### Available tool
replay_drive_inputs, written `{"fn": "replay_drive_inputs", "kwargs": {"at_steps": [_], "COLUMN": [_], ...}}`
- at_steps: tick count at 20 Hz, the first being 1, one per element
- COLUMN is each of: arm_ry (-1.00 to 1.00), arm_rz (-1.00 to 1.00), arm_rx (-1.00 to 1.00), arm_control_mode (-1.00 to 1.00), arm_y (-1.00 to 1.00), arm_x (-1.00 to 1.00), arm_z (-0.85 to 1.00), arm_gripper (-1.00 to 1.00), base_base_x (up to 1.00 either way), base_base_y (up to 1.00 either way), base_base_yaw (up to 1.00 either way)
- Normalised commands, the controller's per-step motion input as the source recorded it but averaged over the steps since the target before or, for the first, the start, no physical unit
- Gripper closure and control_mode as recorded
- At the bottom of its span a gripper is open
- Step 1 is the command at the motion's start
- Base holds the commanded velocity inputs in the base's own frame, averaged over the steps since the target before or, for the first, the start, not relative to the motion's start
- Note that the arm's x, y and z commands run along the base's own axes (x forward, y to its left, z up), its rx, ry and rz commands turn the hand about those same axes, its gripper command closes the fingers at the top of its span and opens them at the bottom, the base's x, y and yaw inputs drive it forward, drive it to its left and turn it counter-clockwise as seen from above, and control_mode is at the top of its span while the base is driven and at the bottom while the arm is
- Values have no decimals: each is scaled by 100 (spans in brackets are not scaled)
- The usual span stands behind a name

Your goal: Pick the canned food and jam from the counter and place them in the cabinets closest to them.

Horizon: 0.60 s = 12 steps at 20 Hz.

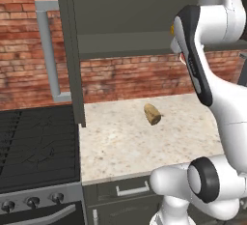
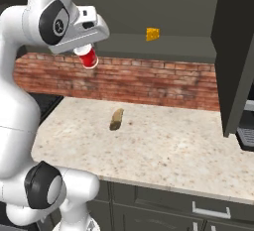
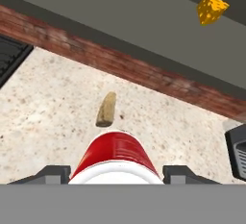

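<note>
My gripper point(image 2: 89, 59) is shut on the canned food point(image 2: 89, 56), a red can with a white band, held up in the air in front of the open cabinet point(image 2: 163, 41). The can sits between the dark fingertips point(image 3: 48, 174) in the hand view, with the gripper point(image 3: 116, 172) above the beige counter point(image 3: 43, 117). The cabinet's shelf point(image 1: 125, 43) lies level with the hand, and its left door point(image 1: 72, 55) stands swung open. The jam is out of view.
A brown potato-like lump point(image 2: 117, 118) lies mid-counter point(image 2: 168, 148), below the can. A yellow wedge point(image 2: 153, 34) rests on the cabinet shelf. The black stove point(image 1: 34, 142) borders the counter on the left. The cabinet's right door point(image 2: 238, 51) hangs open above a dark appliance point(image 2: 246, 137).
</note>
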Motion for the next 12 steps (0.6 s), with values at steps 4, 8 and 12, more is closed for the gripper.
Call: {"fn": "replay_drive_inputs", "kwargs": {"at_steps": [4, 8, 12], "arm_ry": [-5, -4, -3], "arm_rz": [0, -2, -6], "arm_rx": [0, 0, 0], "arm_control_mode": [-100, -100, -100], "arm_y": [0, 0, 0], "arm_x": [-2, 16, 37], "arm_z": [4, 0, 0], "arm_gripper": [100, 100, 100], "base_base_x": [0, 0, 0], "base_base_y": [0, 0, 0], "base_base_yaw": [0, 0, 0]}}
